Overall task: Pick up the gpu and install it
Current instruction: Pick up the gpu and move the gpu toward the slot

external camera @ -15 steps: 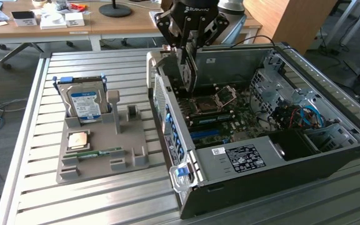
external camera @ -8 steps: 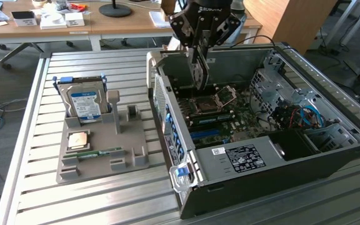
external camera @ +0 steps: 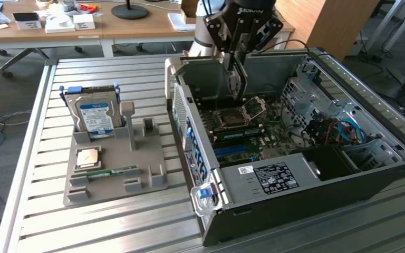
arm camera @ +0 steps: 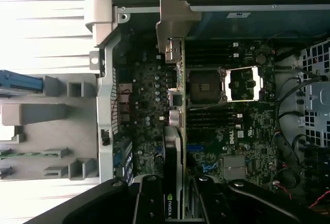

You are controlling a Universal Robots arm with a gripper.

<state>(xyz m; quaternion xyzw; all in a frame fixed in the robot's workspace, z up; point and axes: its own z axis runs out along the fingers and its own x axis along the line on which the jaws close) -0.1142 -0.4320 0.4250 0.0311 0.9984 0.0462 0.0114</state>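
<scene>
Gpu (external camera: 236, 80) between fingers (arm camera: 150, 203), above motherboard (external camera: 259, 134)

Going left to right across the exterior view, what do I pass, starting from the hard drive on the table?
Hard drive standing upright in its gray holder → gpu hanging edge-on inside the open computer case → labelled power supply → blue cables near the case's far side.
</scene>
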